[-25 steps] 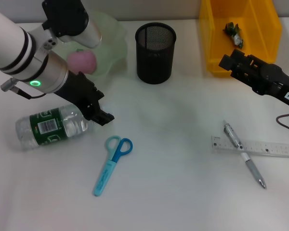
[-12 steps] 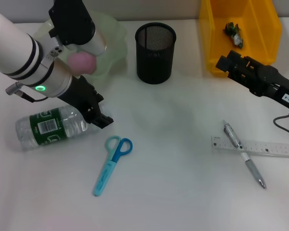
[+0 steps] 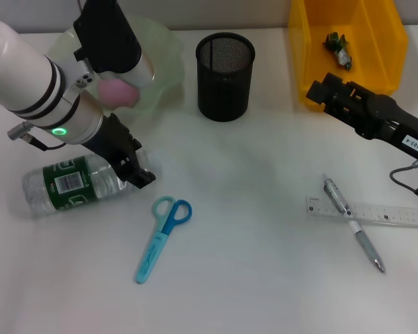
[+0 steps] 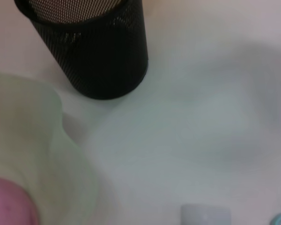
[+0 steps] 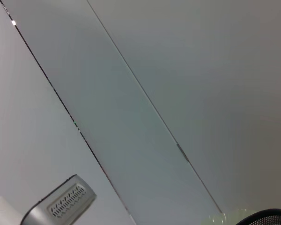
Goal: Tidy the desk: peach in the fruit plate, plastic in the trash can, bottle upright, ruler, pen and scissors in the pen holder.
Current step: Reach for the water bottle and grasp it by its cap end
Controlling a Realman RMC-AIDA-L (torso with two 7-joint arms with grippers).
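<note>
A clear water bottle (image 3: 70, 184) with a green label lies on its side at the left. My left gripper (image 3: 136, 167) is open at its cap end, right against the neck. The cap (image 4: 205, 216) shows in the left wrist view. The pink peach (image 3: 118, 90) sits in the pale green fruit plate (image 3: 164, 52). Blue scissors (image 3: 164, 236) lie in front of the bottle. The pen (image 3: 352, 223) lies across the clear ruler (image 3: 366, 212) at the right. The black mesh pen holder (image 3: 225, 67) stands at the back middle. My right gripper (image 3: 319, 89) is open and empty at the yellow bin's front edge.
The yellow bin (image 3: 313, 49) at the back right holds a crumpled piece of plastic (image 3: 336, 47). The left wrist view shows the pen holder (image 4: 89, 47), the plate (image 4: 33, 140) and the peach (image 4: 9, 204) close by.
My left gripper has moved left, closer to the bottle's neck. My right gripper has shifted a little left and back along the bin's front edge.
</note>
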